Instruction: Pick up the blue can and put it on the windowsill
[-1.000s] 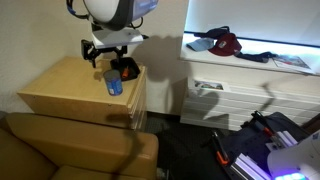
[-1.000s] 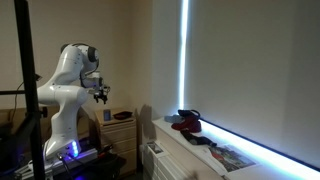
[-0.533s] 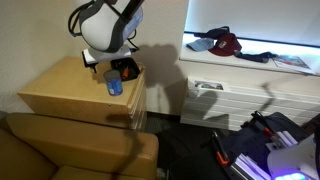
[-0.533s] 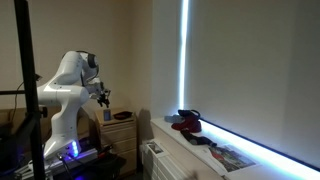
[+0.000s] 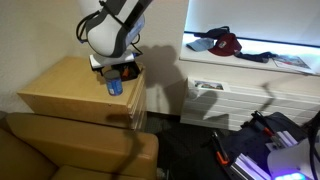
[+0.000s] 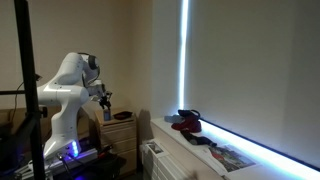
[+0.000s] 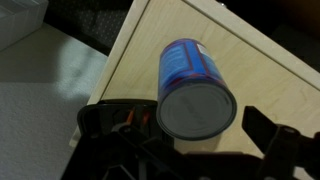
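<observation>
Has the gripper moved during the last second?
Yes. The gripper has come down toward the blue can, which stands on the wooden cabinet.

We see a light wooden cabinet [image 5: 70, 92] at centre left against a plain beige wall [image 5: 40, 30], a brown sofa [image 5: 70, 150] across the lower left, and dark floor [image 5: 185, 140] at bottom centre. In an exterior view a drawn blind [image 6: 250, 70] fills the right side, with daylight leaking along its edges.

Dim room, glaring window strip [image 6: 184, 60], soft low-resolution frames, deep shadows.
</observation>
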`<control>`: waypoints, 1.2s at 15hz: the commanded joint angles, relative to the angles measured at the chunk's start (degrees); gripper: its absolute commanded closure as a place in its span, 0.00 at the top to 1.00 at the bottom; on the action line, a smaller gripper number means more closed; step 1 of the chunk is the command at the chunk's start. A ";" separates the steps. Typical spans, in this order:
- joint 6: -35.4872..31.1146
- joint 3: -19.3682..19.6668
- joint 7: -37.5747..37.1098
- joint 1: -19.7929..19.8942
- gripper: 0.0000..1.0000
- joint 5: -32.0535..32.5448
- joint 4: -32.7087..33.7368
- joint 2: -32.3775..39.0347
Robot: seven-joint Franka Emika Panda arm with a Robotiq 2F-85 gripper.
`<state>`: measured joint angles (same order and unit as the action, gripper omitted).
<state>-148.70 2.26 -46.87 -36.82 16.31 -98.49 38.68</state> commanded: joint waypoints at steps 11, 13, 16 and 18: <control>-2.39 1.18 -1.04 -1.02 1.00 -0.40 1.81 3.56; -2.84 1.48 -1.14 -1.47 1.00 -0.31 2.91 4.66; -3.31 2.03 -1.06 -2.18 1.00 -0.19 4.15 6.01; -3.08 2.70 -1.19 -2.74 1.00 -0.14 4.67 6.78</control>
<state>-151.12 3.26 -47.41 -38.16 15.59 -95.73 43.48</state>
